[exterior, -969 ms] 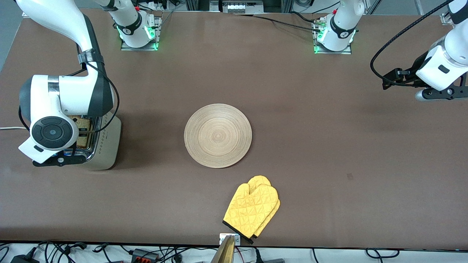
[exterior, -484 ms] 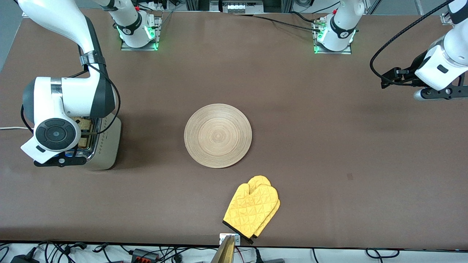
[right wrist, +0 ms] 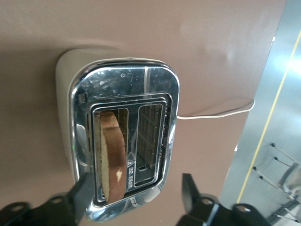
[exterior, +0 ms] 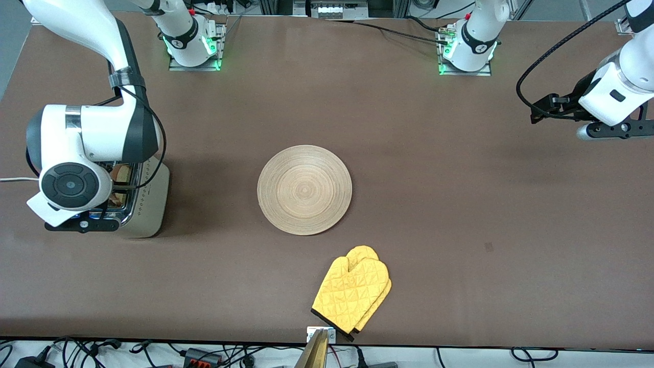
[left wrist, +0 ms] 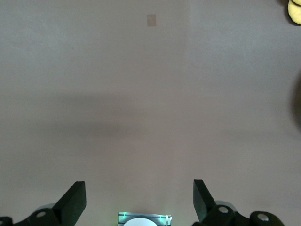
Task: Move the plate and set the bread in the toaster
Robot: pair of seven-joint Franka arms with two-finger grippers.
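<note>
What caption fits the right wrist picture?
Bread sits in the toaster slot, right end effector open above it.

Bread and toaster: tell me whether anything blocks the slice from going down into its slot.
Nothing visible does. The bread already stands in one slot of the toaster, with the right gripper open above it.

brown matte table top (exterior: 434, 168) is filling nearly the whole frame under even light, grey floor (exterior: 7, 61) is showing at the upper left corner, and black cables (exterior: 76, 352) are lying along a white strip at the bottom edge
</note>
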